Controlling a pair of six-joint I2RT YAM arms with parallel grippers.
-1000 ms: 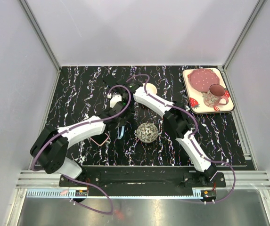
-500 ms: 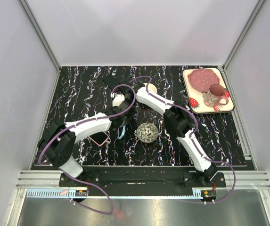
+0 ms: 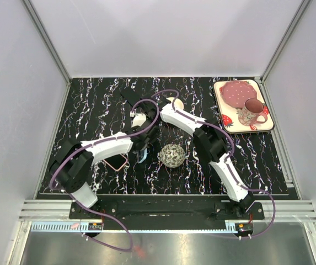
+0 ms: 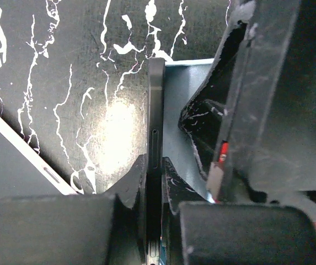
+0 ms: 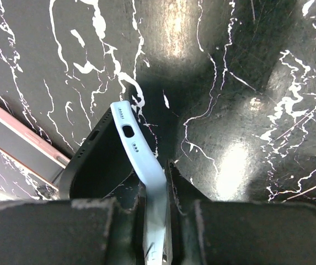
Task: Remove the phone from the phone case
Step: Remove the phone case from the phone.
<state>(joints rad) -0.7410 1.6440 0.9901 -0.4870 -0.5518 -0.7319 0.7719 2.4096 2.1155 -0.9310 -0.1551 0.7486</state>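
A black phone (image 4: 155,127) stands on edge, partly peeled out of a light blue case (image 4: 186,105). My left gripper (image 4: 156,165) is shut on the phone's edge. My right gripper (image 5: 156,172) is shut on the case's wall (image 5: 141,143), which bends away from the phone (image 5: 100,165) at its end. In the top view both arms meet over the case (image 3: 141,156) at the table's middle, and the phone is mostly hidden under them.
A second phone in a pink case (image 3: 115,163) lies just left of the grip and shows in the right wrist view (image 5: 20,141). A wire ball (image 3: 172,155) sits to the right. A tray (image 3: 266,128) with a plate and a mug is at the back right.
My left arm has swung a little to the right and forward. The left gripper has just shut and the right one stays shut, both where they were, over the same spot.
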